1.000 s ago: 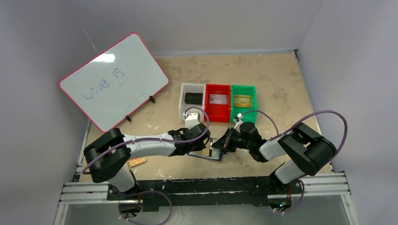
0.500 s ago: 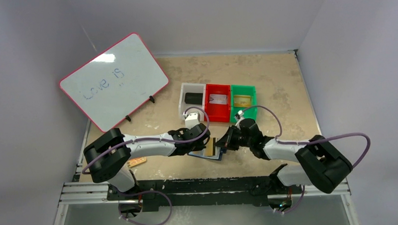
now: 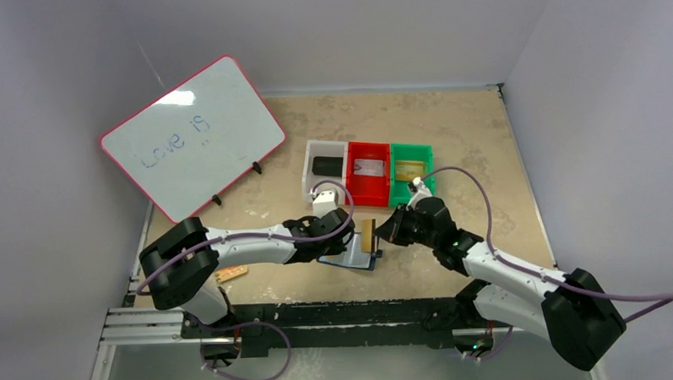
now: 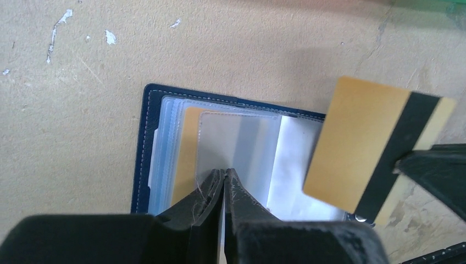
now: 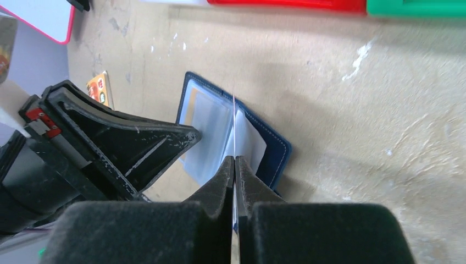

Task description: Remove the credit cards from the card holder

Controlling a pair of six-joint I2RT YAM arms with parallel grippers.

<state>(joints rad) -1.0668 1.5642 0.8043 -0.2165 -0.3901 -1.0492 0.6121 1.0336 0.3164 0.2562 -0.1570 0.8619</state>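
Top external view, from left to right: a pink-framed whiteboard point(image 3: 192, 136) stands propped at the far left of the table point(image 3: 466, 135), and a small orange pad point(image 3: 232, 273) lies near the left arm's base. The left gripper point(image 3: 342, 244) reaches in from the left, and its tips are down on the left part of the open card holder point(image 3: 353, 259), which lies flat on the table near the front edge, between the two arms. Just right of it, a gold credit card point(image 3: 368, 234) stands on edge in the air above the holder's right half, clear of the pockets, pinched by the right gripper point(image 3: 384, 233). Behind them sit a white bin point(image 3: 308, 170), a red bin point(image 3: 367, 197) and a green bin point(image 3: 410, 147) in a row.

From the left wrist, the left gripper point(image 4: 224, 174) has its jaws closed together, with the tips resting on a clear sleeve of the card holder point(image 4: 143, 143). I cannot tell whether that sleeve is pinched between them. A second card point(image 4: 185, 159), also gold, lies tucked in a pocket left of the tips. To the right, the gold credit card point(image 4: 357, 148) with its black stripe hangs tilted over the holder's right edge.

From the right wrist, the right gripper point(image 5: 234, 160) is clamped tight on the gold credit card point(image 5: 234, 113), seen edge-on as a thin line above the card holder point(image 5: 276, 151).
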